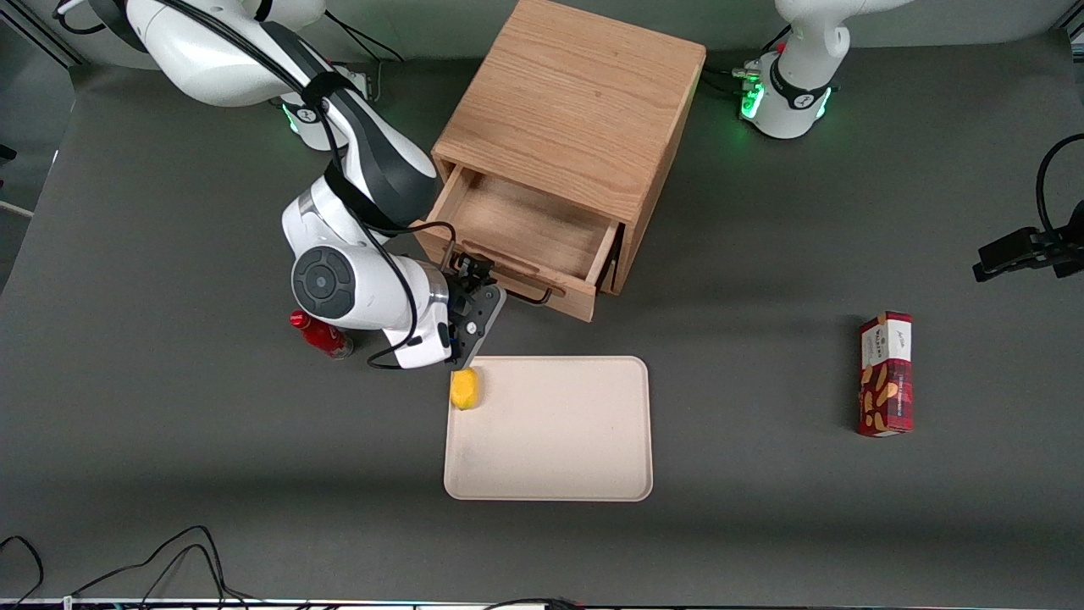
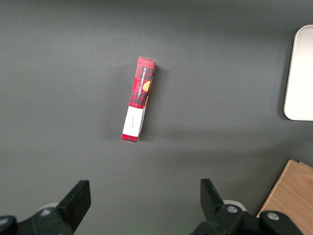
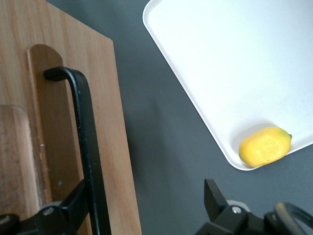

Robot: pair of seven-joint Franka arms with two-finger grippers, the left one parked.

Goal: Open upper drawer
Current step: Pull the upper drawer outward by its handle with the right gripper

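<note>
- Drawer, upper, light oak with a long black wire handle [image 1: 518,257], is standing pulled partway out of the light oak cabinet [image 1: 576,102]; its bare wooden box is showing open from above.
- Drawer front is facing the front camera, angled somewhat toward the working arm's end of the table; its long axis and the handle [image 3: 88,147] are running across that front, the pull direction lying square to them.
- Black two-finger gripper [image 1: 471,292] of the right arm is sitting just in front of the drawer front, at the handle's end toward the working arm's side.
- Gripper fingers [image 3: 215,196] are standing spread apart; one finger is lying against the handle bar, the other hanging free over the dark grey table [image 1: 169,254].
- Beige rectangular tray [image 1: 550,457] is lying nearer the front camera than the drawer, with a yellow lemon [image 1: 464,389] resting in its corner closest to the gripper.
- Red bottle [image 1: 322,334] is lying on the table, partly under the arm.
- Red plaid carton [image 1: 886,374] is lying toward the parked arm's end.
</note>
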